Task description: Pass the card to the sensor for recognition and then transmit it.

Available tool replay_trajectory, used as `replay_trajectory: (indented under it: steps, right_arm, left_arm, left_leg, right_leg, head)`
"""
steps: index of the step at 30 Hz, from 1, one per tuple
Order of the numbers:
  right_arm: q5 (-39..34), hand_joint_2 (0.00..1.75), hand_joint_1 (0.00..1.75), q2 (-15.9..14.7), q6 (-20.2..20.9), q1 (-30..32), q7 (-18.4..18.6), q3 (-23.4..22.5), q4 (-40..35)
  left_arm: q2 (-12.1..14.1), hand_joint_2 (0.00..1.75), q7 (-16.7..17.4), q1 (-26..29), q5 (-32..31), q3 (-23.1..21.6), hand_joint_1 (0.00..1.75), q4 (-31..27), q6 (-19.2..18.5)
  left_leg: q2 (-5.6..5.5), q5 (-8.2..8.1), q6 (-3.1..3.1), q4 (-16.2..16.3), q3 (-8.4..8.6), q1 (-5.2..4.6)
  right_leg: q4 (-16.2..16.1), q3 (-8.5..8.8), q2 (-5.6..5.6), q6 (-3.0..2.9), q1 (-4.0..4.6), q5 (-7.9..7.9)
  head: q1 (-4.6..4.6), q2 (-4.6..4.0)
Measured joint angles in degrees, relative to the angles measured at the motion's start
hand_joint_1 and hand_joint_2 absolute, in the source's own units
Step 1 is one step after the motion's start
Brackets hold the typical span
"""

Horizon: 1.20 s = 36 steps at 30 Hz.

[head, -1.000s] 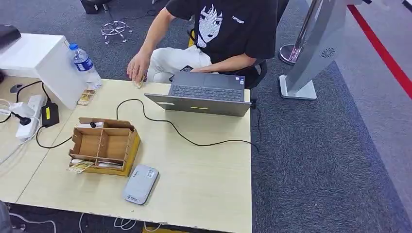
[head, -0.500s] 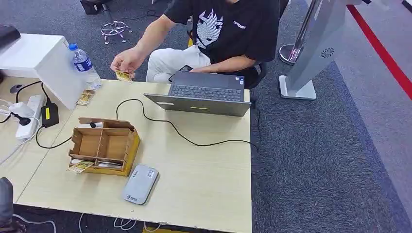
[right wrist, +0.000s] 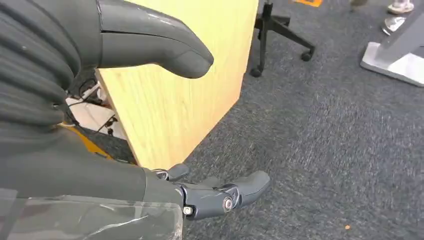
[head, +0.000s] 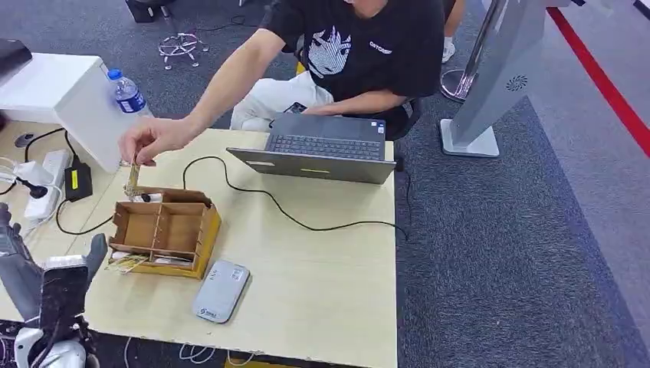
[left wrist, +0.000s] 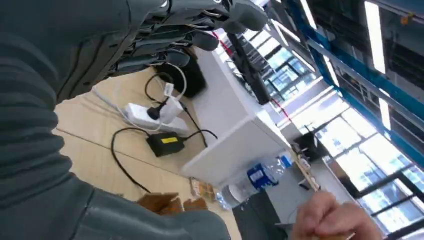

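You are at the start: the card [head: 132,178] hangs from a person's hand [head: 150,141] just above the box [head: 165,230], behind the sensor [head: 221,290]. Your left robot hand [head: 46,280], empty with fingers apart, has risen beside the box; the right robot hand [right wrist: 150,115] hangs open. Next, reach for the card. The person has brought it over from the back edge of the desk.
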Motion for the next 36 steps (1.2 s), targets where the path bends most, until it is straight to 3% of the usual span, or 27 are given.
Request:
replay_trajectory:
  steps: [14, 15, 16, 31, 36]
  right_arm:
    - [5.2, 1.75, 0.00, 0.9, 1.9, -0.9, -2.2, -3.8, -0.4]
    - [5.7, 1.75, 0.00, 1.0, 2.0, -1.0, -2.3, -4.0, -0.5]
    - [6.0, 1.75, 0.00, 1.0, 2.2, -1.0, -2.4, -4.2, -0.5]
    - [11.7, 1.75, 0.00, 2.2, 3.9, -2.0, -4.1, -8.7, -1.3]
    - [13.7, 1.75, 0.00, 2.6, 4.2, -2.3, -4.2, -10.4, -1.6]
  left_arm:
    - [6.2, 1.75, 7.2, -3.8, -24.2, -16.8, 0.00, 0.0, 2.5]
    - [6.6, 1.75, 7.8, -4.1, -26.0, -18.0, 0.16, 0.0, 2.7]
    - [7.0, 1.75, 8.4, -4.4, -27.8, -19.2, 1.75, 0.0, 2.9]
    - [13.2, 1.75, 16.0, -7.9, -53.3, -35.7, 1.75, 0.3, 6.3]
    - [14.4, 1.75, 16.0, -8.4, -58.7, -39.5, 1.75, 0.3, 7.4]
  left_leg:
    - [0.01, 0.00, 0.00, 0.0, -0.01, 0.00]
    - [0.02, 0.00, 0.00, 0.0, -0.01, 0.00]
    - [0.03, 0.00, 0.00, 0.0, -0.01, 0.00]
    - [0.02, 0.00, 0.00, 0.0, -0.03, 0.00]
    - [0.03, 0.00, 0.00, 0.0, -0.03, 0.00]
  right_leg:
    - [0.0, -0.02, 0.05, 0.00, 0.00, 0.00]
    - [0.0, -0.02, 0.06, 0.00, 0.00, 0.00]
    - [0.0, -0.03, 0.08, 0.00, 0.00, 0.01]
    - [0.0, -0.04, 0.08, 0.00, 0.00, 0.01]
    - [0.0, -0.04, 0.10, 0.00, 0.00, 0.01]
  head:
    - [0.00, 0.00]
    - [0.00, 0.00]
    - [0.00, 0.00]
    - [0.00, 0.00]
    - [0.00, 0.00]
